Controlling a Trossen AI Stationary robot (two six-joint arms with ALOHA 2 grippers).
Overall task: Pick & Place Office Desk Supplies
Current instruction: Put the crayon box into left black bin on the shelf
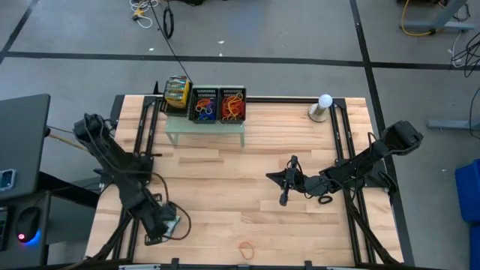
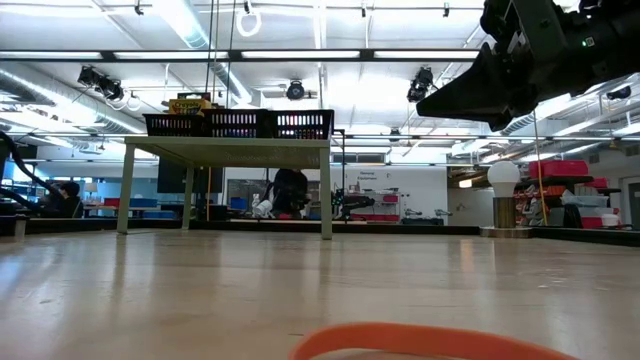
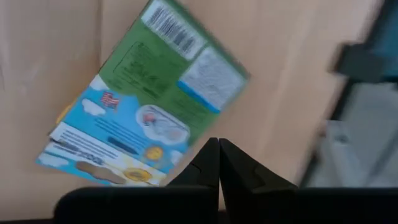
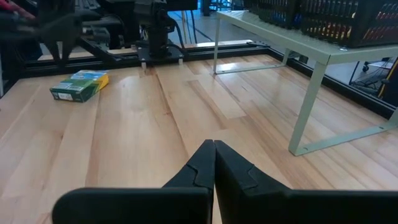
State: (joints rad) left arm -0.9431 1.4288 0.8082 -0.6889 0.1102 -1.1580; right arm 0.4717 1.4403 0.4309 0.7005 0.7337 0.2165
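The left gripper [image 3: 219,163] hangs low over the front-left part of the table [image 1: 225,187], fingers pressed together and holding nothing, with one green-white-blue packet [image 3: 146,102] lying flat on the wood just beyond its tips. Across the table, the right gripper [image 4: 214,163] sits mid-table, fingers together too and empty, pointed toward the table's left side. Look to the back edge: a pale-green shelf [image 1: 204,129] carries two black mesh trays [image 1: 218,105], both holding tangled rubber bands [image 1: 233,109], and a stack of packets [image 1: 177,91] sits beside them at the shelf's left end. So most of the sorting looks done. Left to go, as far as I can see: one loose packet and one orange rubber band [image 1: 245,246] near the front edge. The bands in the trays are too tangled to count.
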